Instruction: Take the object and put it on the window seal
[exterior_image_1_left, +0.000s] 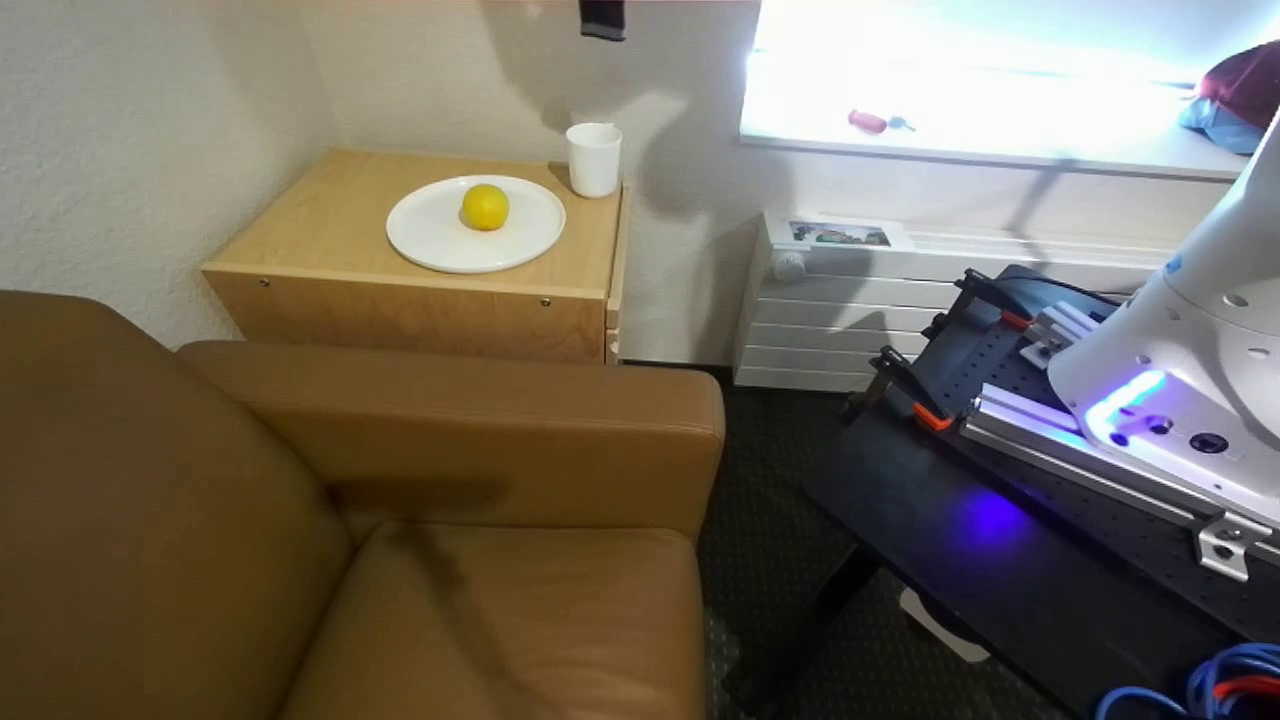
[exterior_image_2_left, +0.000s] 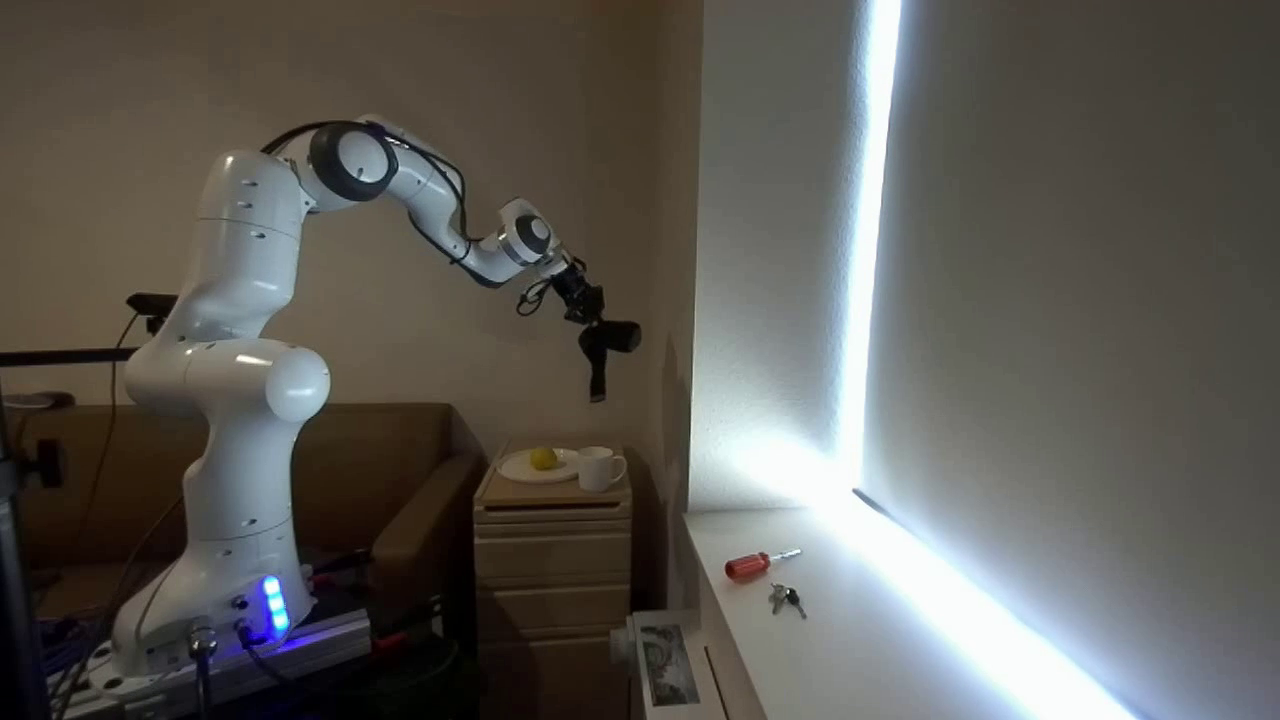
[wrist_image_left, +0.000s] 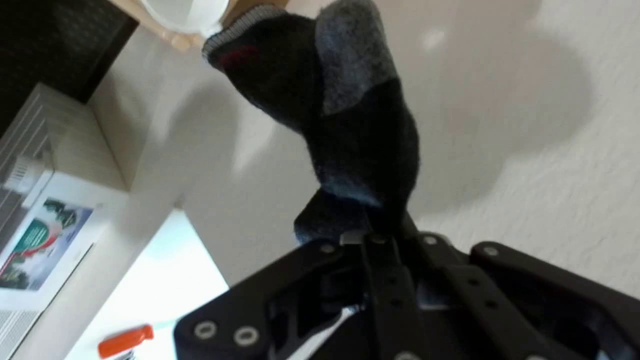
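Observation:
The object is a black sock with grey patches (wrist_image_left: 357, 60) in the wrist view. My gripper (wrist_image_left: 382, 237) is shut on it, and the sock sticks out beyond the fingertips. In an exterior view the gripper (exterior_image_2_left: 592, 315) is up in the air with the sock (exterior_image_2_left: 597, 365) hanging down, above the wooden side table. In an exterior view only the sock's lower end (exterior_image_1_left: 602, 18) shows at the top edge; the gripper is out of frame. The white window seal (exterior_image_1_left: 1010, 120) runs under the bright window. It also shows in an exterior view (exterior_image_2_left: 840, 660) and the wrist view (wrist_image_left: 160, 265).
A red screwdriver (exterior_image_2_left: 748, 567) and keys (exterior_image_2_left: 787, 598) lie on the window seal. The side table (exterior_image_1_left: 330, 215) bears a white plate (exterior_image_1_left: 425, 230), a yellow ball (exterior_image_1_left: 485, 206) and a white cup (exterior_image_1_left: 594, 160). A radiator (exterior_image_1_left: 830, 310) stands below the seal. A cap (exterior_image_1_left: 1240, 95) lies at its end.

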